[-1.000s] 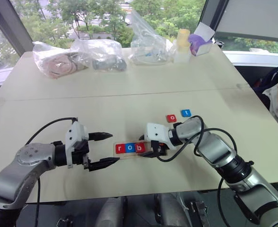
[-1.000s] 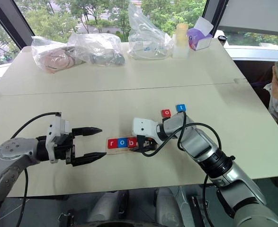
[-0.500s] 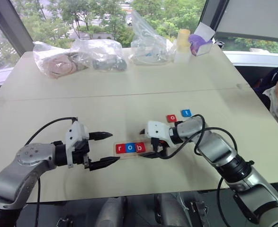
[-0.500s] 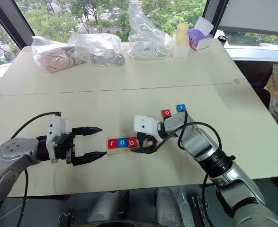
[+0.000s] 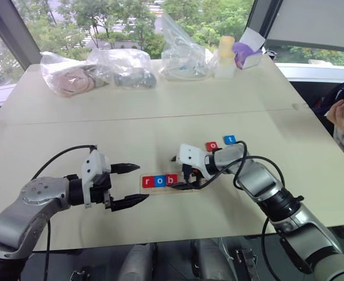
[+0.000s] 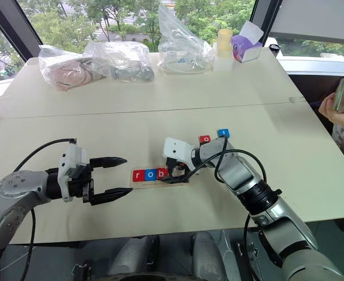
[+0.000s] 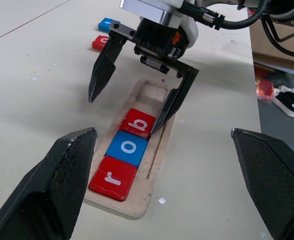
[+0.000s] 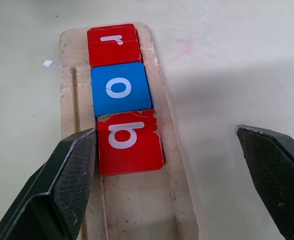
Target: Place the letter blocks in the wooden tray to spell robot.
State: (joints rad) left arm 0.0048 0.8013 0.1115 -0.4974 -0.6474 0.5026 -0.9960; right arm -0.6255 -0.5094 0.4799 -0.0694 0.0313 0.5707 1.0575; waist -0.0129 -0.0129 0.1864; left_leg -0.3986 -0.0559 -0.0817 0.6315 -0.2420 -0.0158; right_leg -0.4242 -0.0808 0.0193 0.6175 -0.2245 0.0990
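In the wooden tray (image 8: 177, 200), r, o, b (image 8: 129, 141) fill my left end, leaving bare groove. My right gripper (image 7: 136, 105) hangs spread and empty over b; my left gripper (image 5: 128, 185) waits open beside the tray's end.

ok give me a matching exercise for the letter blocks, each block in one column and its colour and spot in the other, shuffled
Column one:
1. r block
2. b block
3. t block
4. o block between r and b

Column two:
A. blue, loose on the table beyond the wooden tray
B. red, third in the tray
C. blue, in the tray
D. red, at the tray's end

Pairs: 1-D, 2-B, 3-A, 4-C
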